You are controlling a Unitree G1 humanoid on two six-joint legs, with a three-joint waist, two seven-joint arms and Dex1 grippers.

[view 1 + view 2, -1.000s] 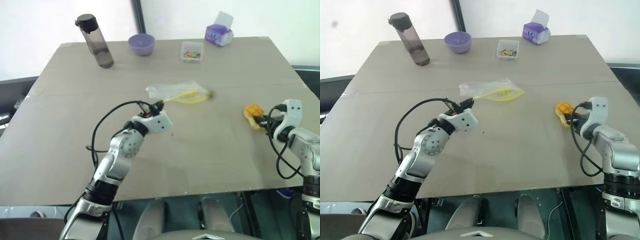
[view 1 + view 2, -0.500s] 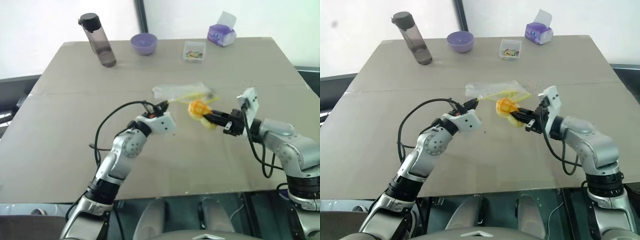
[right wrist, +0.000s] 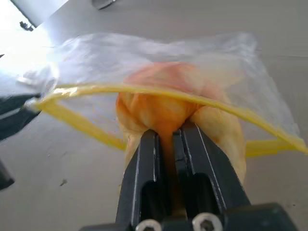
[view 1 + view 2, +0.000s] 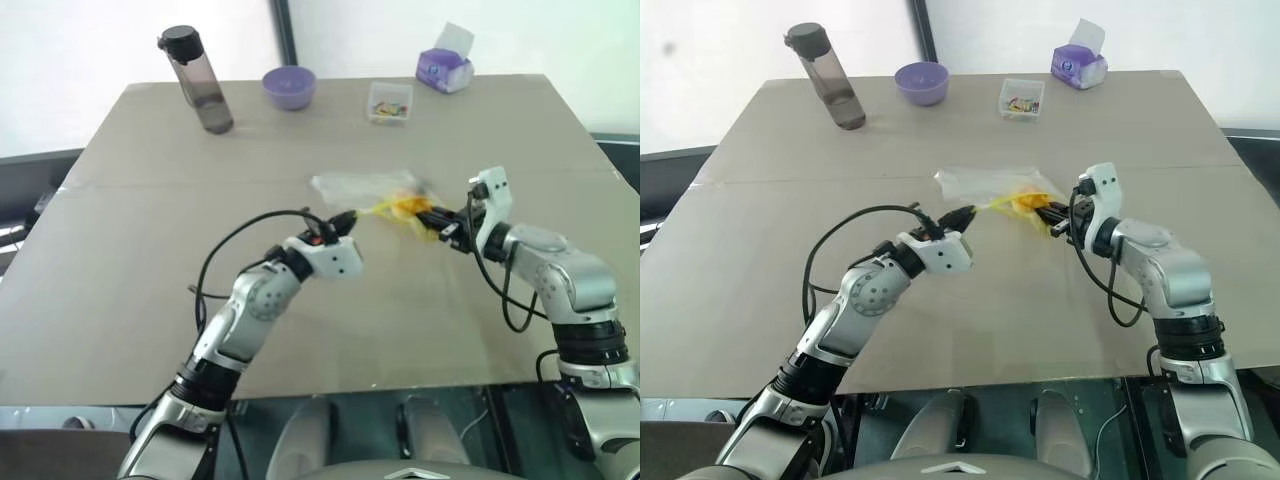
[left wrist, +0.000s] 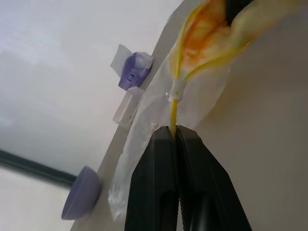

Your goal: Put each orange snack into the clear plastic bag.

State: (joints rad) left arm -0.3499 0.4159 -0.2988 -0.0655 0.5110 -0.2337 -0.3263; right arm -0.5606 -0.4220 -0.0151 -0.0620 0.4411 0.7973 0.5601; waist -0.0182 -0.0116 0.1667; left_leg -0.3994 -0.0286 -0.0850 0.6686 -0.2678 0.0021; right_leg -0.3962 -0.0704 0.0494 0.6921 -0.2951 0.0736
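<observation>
The clear plastic bag (image 4: 362,185) lies mid-table with its yellow-edged mouth (image 3: 144,90) pulled open. My left gripper (image 4: 349,215) is shut on the yellow strip at one corner of the mouth (image 5: 173,126) and holds it lifted. The orange snack (image 4: 404,207) is a domed orange-yellow bun. My right gripper (image 4: 428,214) is shut on it (image 3: 163,106), with its front part inside the bag's mouth under the upper strip. Both arms reach level towards each other over the table's middle.
Along the table's far edge stand a dark bottle (image 4: 197,82), a purple bowl (image 4: 289,87), a small clear box (image 4: 389,102) with colourful bits and a purple tissue pack (image 4: 443,69). The grey table (image 4: 130,250) is bare around the arms.
My right gripper has carried the snack from the table's right side leftward into the bag's mouth. My left gripper has shifted a little to the right with the strip.
</observation>
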